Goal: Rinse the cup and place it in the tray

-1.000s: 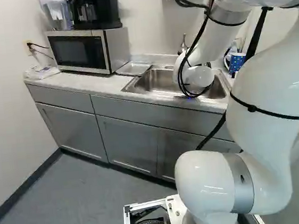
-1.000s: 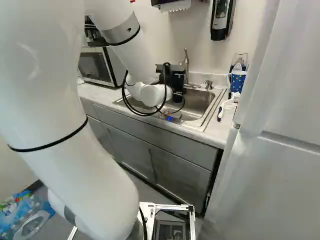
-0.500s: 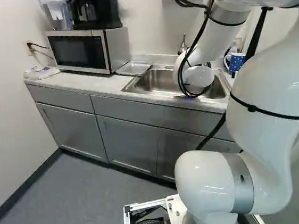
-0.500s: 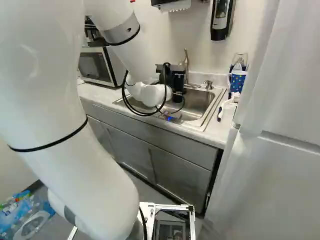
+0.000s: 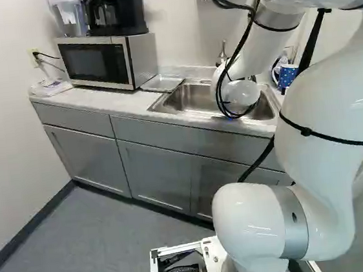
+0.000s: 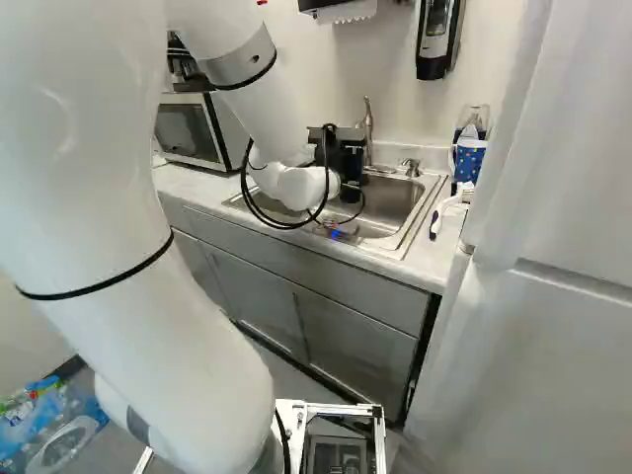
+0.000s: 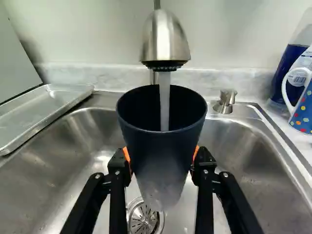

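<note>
Clamping the cup [image 7: 158, 161] in my gripper [image 7: 162, 157], right under the running tap [image 7: 165, 39] | tray [image 7: 44, 107] lies sideways from it, beside the sink [image 7: 46, 185], microwave [image 5: 96, 62] side.

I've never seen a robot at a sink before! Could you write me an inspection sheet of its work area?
Surface: pale counter around a metal sink; drain visible below the cup.
Job's things: dark cup upright under the faucet, water running into it; shallow tray beside the sink, cup not in it.
Clutter: spotted mug on the counter; plastic bottles on the floor.
Gripper: closed on the cup from both sides.
Cables: black ones loop loosely by the arm's end, over the sink.
Surroundings: microwave next to the tray.
</note>
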Available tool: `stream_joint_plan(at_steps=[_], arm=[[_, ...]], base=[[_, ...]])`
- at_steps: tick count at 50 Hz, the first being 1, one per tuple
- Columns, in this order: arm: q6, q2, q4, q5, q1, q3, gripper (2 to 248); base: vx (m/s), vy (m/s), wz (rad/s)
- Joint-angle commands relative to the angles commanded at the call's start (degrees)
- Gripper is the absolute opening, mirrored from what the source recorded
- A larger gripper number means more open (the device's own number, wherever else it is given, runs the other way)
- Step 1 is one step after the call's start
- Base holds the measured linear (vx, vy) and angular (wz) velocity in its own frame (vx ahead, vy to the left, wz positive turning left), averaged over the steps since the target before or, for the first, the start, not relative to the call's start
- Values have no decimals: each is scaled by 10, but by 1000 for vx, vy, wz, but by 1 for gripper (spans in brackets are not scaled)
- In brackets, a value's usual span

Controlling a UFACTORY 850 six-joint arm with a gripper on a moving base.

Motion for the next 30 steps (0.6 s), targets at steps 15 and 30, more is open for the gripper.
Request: stream_joint_plan(at_steps=[15, 30], arm=[[0, 0, 0, 0, 0, 0, 126], [0, 0, 0, 0, 0, 0, 126]], base=[[0, 0, 0], [0, 0, 0]])
